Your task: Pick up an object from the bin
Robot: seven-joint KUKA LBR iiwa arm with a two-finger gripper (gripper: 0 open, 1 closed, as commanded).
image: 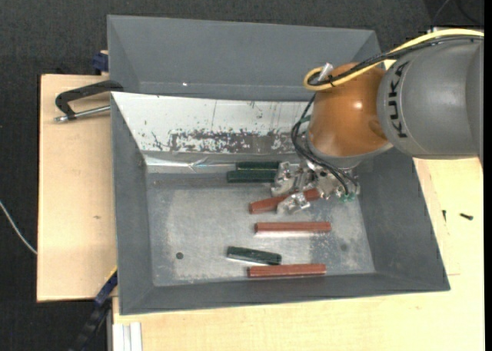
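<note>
Several sticks [292, 227]; scuffed grey bin [231, 57]; dark carpet [46, 4] around

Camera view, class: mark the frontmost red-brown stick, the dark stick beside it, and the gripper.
frontmost red-brown stick [286, 269], camera view, middle of its length.
dark stick [254, 254], camera view, middle of its length.
gripper [305, 192], camera view, its metal lower end.

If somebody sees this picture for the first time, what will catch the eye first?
First the large grey arm with its orange cover, reaching in from the right, with the gripper low in the bin. Then the slim bars on the floor: a reddish-brown bar at the gripper, and a dark green bar near the back wall.
</note>
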